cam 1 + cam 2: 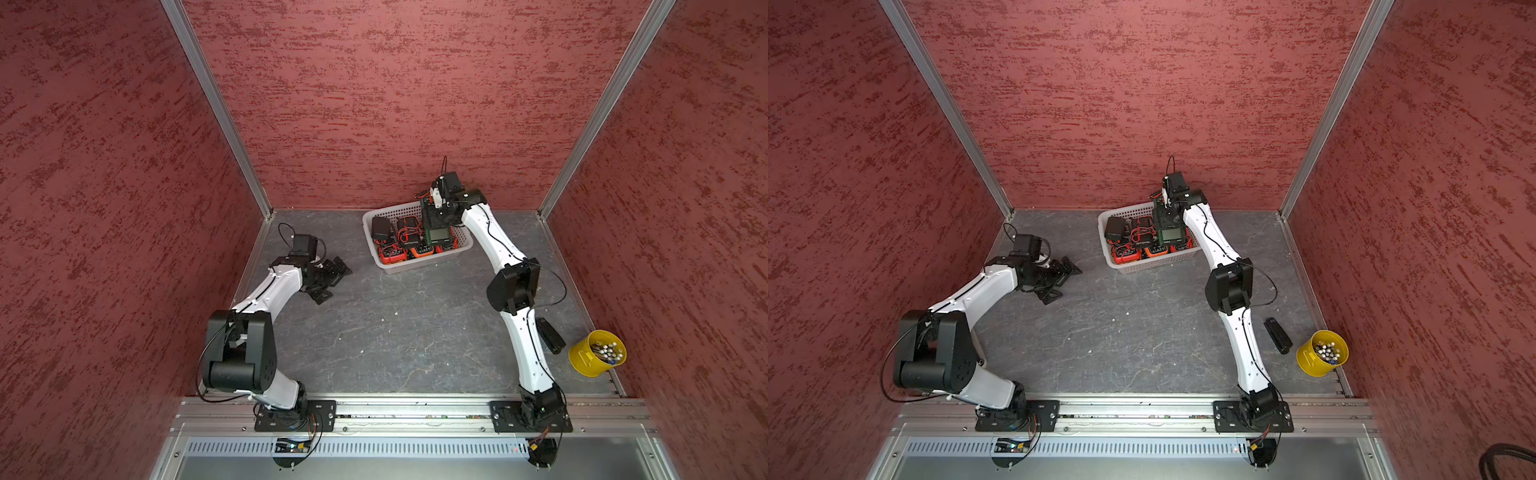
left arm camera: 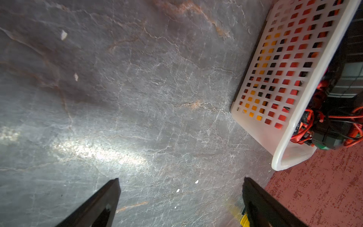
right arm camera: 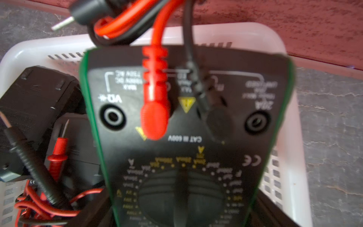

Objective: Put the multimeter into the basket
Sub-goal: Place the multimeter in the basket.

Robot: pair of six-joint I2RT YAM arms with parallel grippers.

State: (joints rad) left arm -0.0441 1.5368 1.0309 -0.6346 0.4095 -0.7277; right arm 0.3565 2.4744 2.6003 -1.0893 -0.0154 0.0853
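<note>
Over the white plastic grid basket (image 1: 419, 262), far right, the green-edged black multimeter (image 1: 438, 235) is held by the right gripper (image 1: 435, 222), long side near-to-far; basket's straight below. Farther off, the left gripper (image 1: 332, 282) is spread wide & empty.

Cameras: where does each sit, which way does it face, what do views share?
Top views: high over the base side, looking down on the table; both arms, left gripper and right gripper show.
Left wrist: on the left arm, facing the table beside the basket; its open fingers show.
Right wrist: on the right arm, close over the green multimeter held over the basket; finger edges barely show.
Shared: every view catches the basket.
</note>
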